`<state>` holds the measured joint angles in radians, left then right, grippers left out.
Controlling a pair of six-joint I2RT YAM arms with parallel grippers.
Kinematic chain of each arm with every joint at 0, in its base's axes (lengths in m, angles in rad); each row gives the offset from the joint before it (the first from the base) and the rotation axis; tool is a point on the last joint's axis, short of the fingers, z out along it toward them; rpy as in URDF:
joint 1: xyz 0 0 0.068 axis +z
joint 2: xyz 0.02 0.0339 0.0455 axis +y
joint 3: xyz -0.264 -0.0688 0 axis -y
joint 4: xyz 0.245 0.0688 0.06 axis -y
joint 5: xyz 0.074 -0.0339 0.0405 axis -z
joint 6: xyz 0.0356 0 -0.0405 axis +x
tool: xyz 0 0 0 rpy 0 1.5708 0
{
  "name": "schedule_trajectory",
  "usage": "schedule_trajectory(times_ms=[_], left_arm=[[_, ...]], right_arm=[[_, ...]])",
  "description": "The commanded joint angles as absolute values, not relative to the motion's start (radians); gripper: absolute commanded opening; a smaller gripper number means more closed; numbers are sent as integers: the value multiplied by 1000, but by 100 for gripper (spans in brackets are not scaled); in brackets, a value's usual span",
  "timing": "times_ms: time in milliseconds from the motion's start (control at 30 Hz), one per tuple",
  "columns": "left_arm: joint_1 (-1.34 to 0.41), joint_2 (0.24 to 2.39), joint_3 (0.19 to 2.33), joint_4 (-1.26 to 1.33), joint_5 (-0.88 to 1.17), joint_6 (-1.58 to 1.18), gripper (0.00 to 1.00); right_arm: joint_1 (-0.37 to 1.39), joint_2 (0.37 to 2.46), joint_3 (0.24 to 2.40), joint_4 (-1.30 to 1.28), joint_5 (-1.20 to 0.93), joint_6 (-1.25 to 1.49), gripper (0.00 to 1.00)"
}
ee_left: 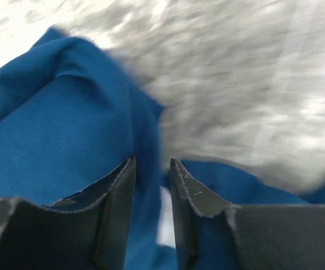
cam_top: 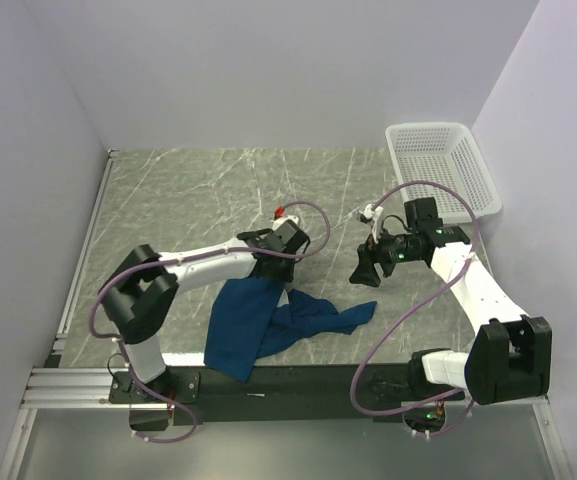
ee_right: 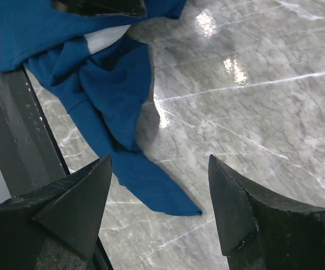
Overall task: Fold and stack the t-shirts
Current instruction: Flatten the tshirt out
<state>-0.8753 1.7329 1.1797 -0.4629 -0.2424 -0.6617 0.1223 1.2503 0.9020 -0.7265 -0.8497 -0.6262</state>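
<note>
The left gripper (ee_left: 152, 163) is closing on a fold of the blue t-shirt (cam_top: 240, 325), which is lying crumpled at the table's (cam_top: 198, 190) near edge — the right gripper (cam_top: 362, 268) is hovering beside it, jaws wide apart.

You have a t-shirt (cam_top: 258, 325) of deep royal blue, with a white patch (ee_right: 106, 36) showing among its folds. Your tabletop (cam_top: 198, 190) is grey-green marble crossed by thin pale veins. The basket (cam_top: 438, 165) is white mesh. The left arm (cam_top: 203, 258) and right arm (cam_top: 473, 285) are white with black joints and purple cables (cam_top: 354, 392). The left tool (ee_left: 152, 185) and right tool (ee_right: 160, 160) are dull black, scuffed pale at the edges.
</note>
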Motion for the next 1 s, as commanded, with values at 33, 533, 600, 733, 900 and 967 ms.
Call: schedule_trajectory(times_ms=[33,533,600,733,900,967], left_arm=[[-885,1773,1247,-609,-419,-624,37],[-905,1823,1335,-686,-512,-577,1],[-905,1772,1350,-687,-514,-574,1],[-904,1677,1367,-684,-485,-580,1],[-902,1542,1350,-677,-442,-603,1],[-897,1491,1335,-666,-413,-610,1]], right_arm=[[106,1216,931,-729,-871,-635,76],[83,1203,936,-741,-893,-640,76],[84,1204,939,-742,-893,-640,76],[83,1204,937,-746,-893,-641,76],[84,1203,937,-744,-891,-641,76],[83,1206,937,-750,-896,-653,76]])
